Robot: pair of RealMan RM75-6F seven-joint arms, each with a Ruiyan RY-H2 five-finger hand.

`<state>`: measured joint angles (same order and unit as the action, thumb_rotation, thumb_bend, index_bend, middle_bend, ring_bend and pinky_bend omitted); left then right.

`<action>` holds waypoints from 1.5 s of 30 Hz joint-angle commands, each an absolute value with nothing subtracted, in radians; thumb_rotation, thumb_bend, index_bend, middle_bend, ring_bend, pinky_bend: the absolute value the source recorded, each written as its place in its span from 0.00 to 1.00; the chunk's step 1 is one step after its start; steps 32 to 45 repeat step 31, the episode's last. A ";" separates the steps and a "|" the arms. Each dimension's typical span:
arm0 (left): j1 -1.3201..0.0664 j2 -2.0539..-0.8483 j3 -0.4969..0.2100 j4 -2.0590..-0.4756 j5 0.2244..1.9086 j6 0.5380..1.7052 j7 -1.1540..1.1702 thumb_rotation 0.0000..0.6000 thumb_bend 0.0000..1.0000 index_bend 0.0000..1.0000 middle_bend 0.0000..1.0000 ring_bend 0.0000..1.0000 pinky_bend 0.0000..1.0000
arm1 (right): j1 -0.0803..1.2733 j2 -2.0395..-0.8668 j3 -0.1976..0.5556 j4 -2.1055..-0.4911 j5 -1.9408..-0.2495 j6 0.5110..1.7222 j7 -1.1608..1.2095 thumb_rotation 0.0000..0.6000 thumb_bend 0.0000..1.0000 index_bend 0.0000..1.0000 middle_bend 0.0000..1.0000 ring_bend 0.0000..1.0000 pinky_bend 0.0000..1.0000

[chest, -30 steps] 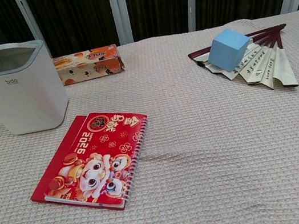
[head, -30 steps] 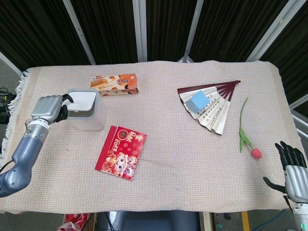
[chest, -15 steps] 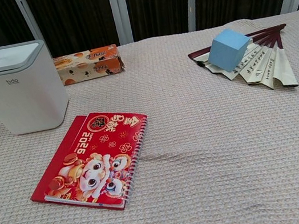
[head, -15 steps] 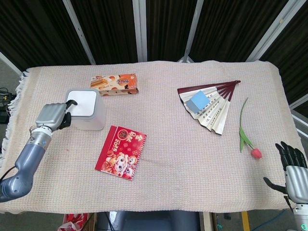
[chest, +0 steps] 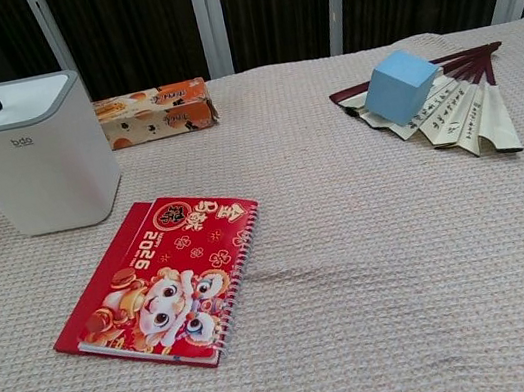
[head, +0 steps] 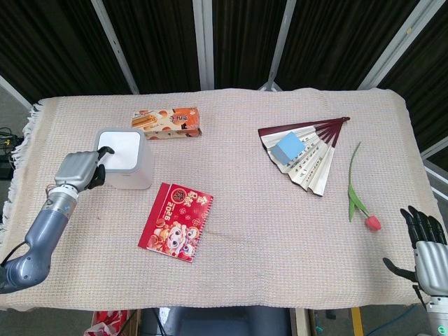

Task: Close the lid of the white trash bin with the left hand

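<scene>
Trash bin point(head: 126, 159) lid down flat; left hand point(head: 77, 170) fingers curled, fingertip touching lid edge.

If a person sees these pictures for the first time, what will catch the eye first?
Probably the red 2026 calendar lying flat at front centre. Then the white trash bin at the left, lid down, with the left hand at its edge, and the open fan carrying a blue cube.
</scene>
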<state>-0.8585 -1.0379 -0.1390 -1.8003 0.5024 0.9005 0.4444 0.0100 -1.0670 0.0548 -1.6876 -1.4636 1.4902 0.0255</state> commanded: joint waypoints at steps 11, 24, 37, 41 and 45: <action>-0.823 -0.956 -0.215 -1.891 0.597 0.996 0.344 1.00 0.70 0.19 0.92 0.84 0.99 | 0.009 -1.067 0.052 -1.685 -1.472 1.494 0.023 1.00 0.19 0.00 0.00 0.00 0.00; -0.432 -0.960 -0.012 -1.928 1.187 1.403 0.157 1.00 0.14 0.00 0.00 0.00 0.05 | 0.002 -1.062 0.055 -1.669 -1.479 1.515 0.028 1.00 0.19 0.00 0.00 0.00 0.00; -0.259 -1.018 0.118 -1.784 1.371 1.534 0.101 1.00 0.12 0.00 0.00 0.00 0.00 | 0.001 -1.064 0.056 -1.661 -1.484 1.523 -0.001 1.00 0.19 0.00 0.00 0.00 0.00; -0.259 -1.018 0.118 -1.784 1.371 1.534 0.101 1.00 0.12 0.00 0.00 0.00 0.00 | 0.001 -1.064 0.056 -1.661 -1.484 1.523 -0.001 1.00 0.19 0.00 0.00 0.00 0.00; -0.259 -1.018 0.118 -1.784 1.371 1.534 0.101 1.00 0.12 0.00 0.00 0.00 0.00 | 0.001 -1.064 0.056 -1.661 -1.484 1.523 -0.001 1.00 0.19 0.00 0.00 0.00 0.00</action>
